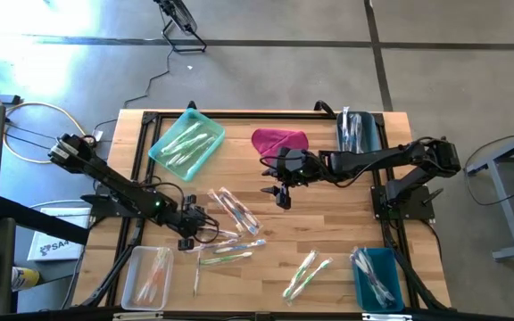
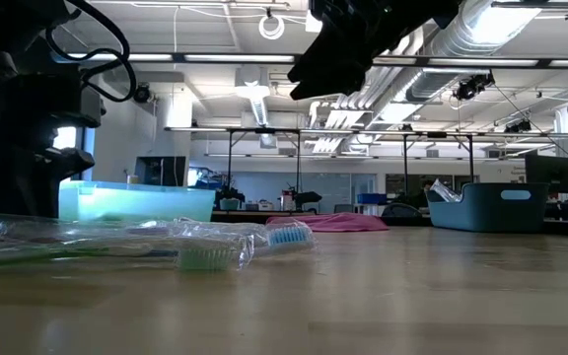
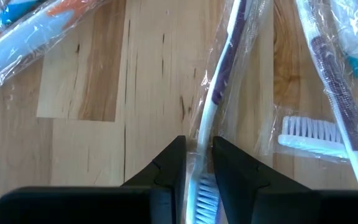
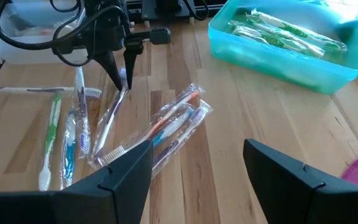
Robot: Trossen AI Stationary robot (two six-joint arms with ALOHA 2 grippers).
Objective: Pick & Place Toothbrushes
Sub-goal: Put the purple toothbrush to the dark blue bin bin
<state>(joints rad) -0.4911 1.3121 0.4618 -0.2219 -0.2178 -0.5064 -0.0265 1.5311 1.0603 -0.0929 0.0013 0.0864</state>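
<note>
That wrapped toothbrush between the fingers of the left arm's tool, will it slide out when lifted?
Possibly: the left tool would pinch the wrapped toothbrush through glossy, crinkled film, likely slippery. It looks thin and light, so probably easy to lift. Held near its bristle end, it may droop.

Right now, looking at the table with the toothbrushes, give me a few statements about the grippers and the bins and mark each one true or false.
1. The left gripper is part open around a wrapped toothbrush with a purple-and-white handle. True.
2. The right gripper holds a toothbrush. False: it is open and empty, above the table's middle.
3. The light teal bin holds green-handled toothbrushes. True.
4. The magenta cloth lies inside the dark blue bin. False: it lies on the table, near the far edge.
5. Every toothbrush is already in a bin. False: several lie loose on the table.
</note>
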